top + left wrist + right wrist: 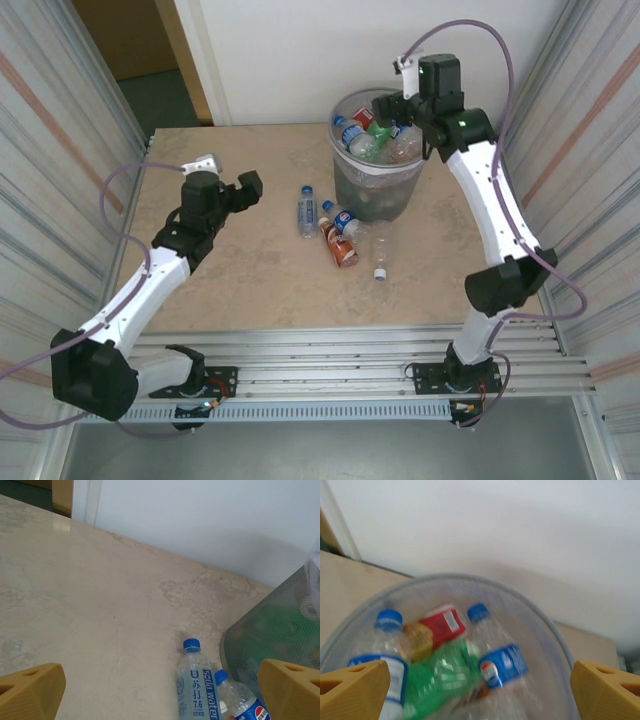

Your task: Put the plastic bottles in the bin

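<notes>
While the right hand (392,97) hovers just above the mouth of the bin (385,200), its fingers are spread wide with nothing between them. Seen from the right wrist, the bin's rim (445,577) curves around the load inside: a green bottle (440,680), a binned Pepsi bottle (497,657) with a blue cap, a red-labelled bottle (437,625) and a white-labelled bottle (387,655), also blue-capped. They lie packed against one another, slightly blurred.

Four more bottles lie on the tabletop (230,290) near the bin's base, on the side towards the arm bases. A soda water bottle (307,211) lies to the bin's left. Beside it, closer to the bin, is a loose Pepsi bottle (343,220). An orange-brown bottle (341,248) lies just in front of that one, and a clear bottle (380,252) with a white cap lies directly before the bin.

The left hand (228,176) is raised over the tabletop well to the left of the bin, fingers spread and empty. From its wrist, the soda water bottle (195,687) and the loose Pepsi bottle (242,705) lie side by side ahead — the latter close against the bin's wall (270,635).
</notes>
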